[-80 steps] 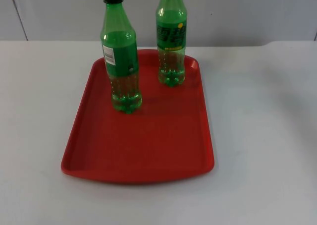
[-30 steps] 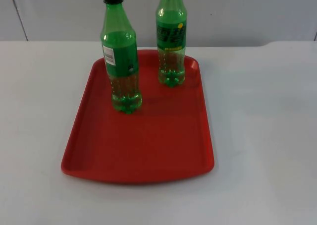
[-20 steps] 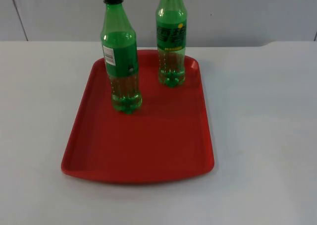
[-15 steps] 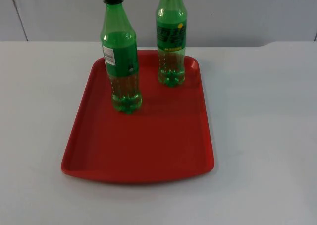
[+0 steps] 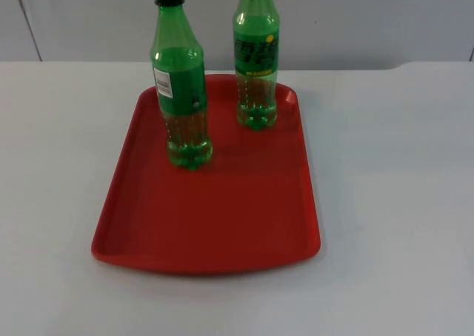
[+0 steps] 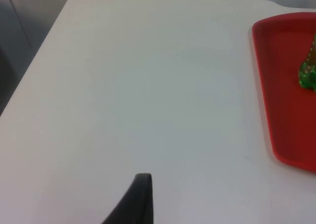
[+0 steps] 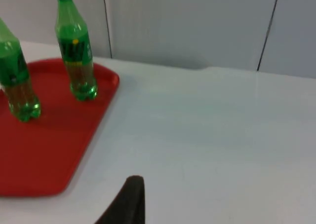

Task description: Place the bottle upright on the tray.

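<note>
A red tray (image 5: pixel 222 225) lies in the middle of the white table. Two green bottles stand upright on its far end. The left bottle (image 5: pixel 181 92) has a black cap and a white label patch. The right bottle (image 5: pixel 256 62) stands by the far right corner and carries a yellow dot on its label. My left gripper (image 6: pixel 142 199) waits over bare table, well to the left of the tray (image 6: pixel 286 86) and apart from the bottle base (image 6: pixel 308 76). My right gripper (image 7: pixel 129 199) waits to the right of the tray (image 7: pixel 44 150), away from both bottles (image 7: pixel 76 56) (image 7: pixel 17 86).
The grey partition wall (image 5: pixel 355 18) closes the table's far side. White table top (image 5: pixel 392 188) spreads on both sides of the tray and in front of it.
</note>
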### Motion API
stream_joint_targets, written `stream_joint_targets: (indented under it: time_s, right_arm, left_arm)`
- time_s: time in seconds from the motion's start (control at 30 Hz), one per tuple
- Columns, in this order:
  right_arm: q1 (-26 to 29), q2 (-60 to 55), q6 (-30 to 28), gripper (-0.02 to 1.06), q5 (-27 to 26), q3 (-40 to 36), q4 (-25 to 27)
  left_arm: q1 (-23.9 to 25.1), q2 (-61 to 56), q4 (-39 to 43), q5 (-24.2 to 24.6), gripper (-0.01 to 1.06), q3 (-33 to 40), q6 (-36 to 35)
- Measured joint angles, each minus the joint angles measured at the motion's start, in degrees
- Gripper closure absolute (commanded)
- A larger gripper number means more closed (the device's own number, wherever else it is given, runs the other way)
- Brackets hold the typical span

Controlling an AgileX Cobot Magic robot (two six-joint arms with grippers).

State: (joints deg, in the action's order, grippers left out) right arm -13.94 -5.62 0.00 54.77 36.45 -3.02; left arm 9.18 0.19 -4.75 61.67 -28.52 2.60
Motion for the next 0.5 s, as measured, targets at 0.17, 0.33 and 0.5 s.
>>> stream_joint_targets:
  time_s: [0.17,0.33,0.5]
  right_arm:
    - [0.00,4.92,0.00,-0.01,1.95,0.00,-0.70]
    - [0.00,5.45,0.00,-0.01,4.01,-1.98,-0.99]
    - [0.00,5.45,0.30,-0.01,4.79,-5.35,-0.99]
  left_arm:
    - [0.00,0.00,0.00,0.00,0.00,0.00,0.00]
    - [0.00,0.00,0.00,0.00,0.00,0.00,0.00]
    - [0.00,0.00,0.00,0.00,0.00,0.00,0.00]
